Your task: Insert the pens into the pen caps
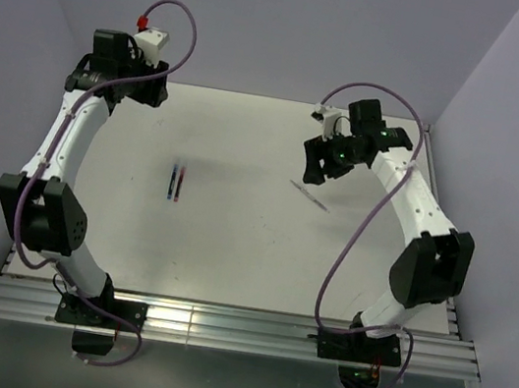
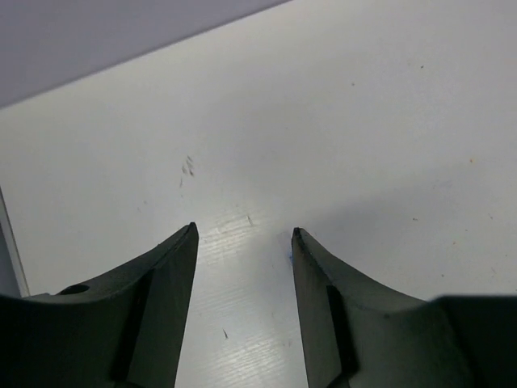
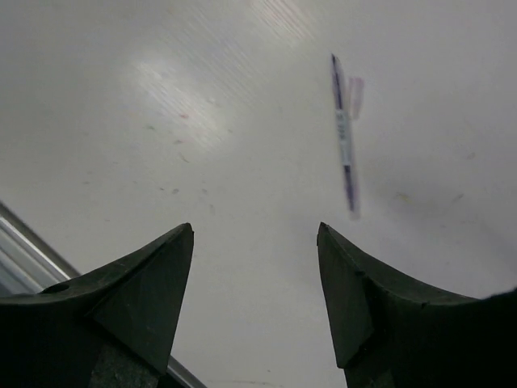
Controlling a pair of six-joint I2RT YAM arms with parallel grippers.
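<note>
We hold left claw [image 2: 244, 230] and right claw [image 3: 255, 226] agape, empty; pale pen [image 3: 344, 137] upper right, presumably the right's target.

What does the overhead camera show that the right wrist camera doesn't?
Only overhead: the red and blue pens lying side by side on the left of the table, plus the left arm and right arm. Only the right wrist: the right fingers spread, nothing between them, and a faint translucent piece, possibly a cap, beside the pale pen. Both: that pale pen on the white table.
</note>
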